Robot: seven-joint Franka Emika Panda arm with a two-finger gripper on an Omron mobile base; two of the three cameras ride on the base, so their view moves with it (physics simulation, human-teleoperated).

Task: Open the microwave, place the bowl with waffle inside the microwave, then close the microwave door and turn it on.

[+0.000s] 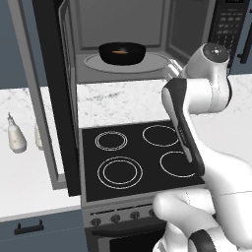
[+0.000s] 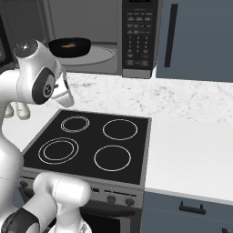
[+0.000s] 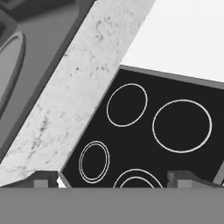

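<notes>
Closing risk: the microwave door stands swung wide to the left of the microwave; judging from this, a push landing near its hinge edge would barely turn it, and a glancing push on the smooth glass could slip off.
Arm clearance: the white arm sits just in front of the microwave's open mouth; a wide swing toward the door could, I judge, clip the lower lip of the cavity or the button panel at the microwave's right.
Bowl: the bowl rests on the round glass turntable inside the microwave, toward its left; it looks shallow, black and smooth. Jolting the microwave might slide it on the slick glass.
Waffle: the waffle lies inside the bowl, a small golden-brown patch; its grid is too small to make out.
Gripper: the gripper is released, jaws spread wide and holding nothing, looking down below the microwave at the stovetop.
Stovetop: flat glossy black with thin white burner rings, directly under the microwave.
Tabletop: the tabletop is pale and matte, with a speckled stone backsplash beneath the microwave.
Door build: dark grey frame around a big black window.
</notes>
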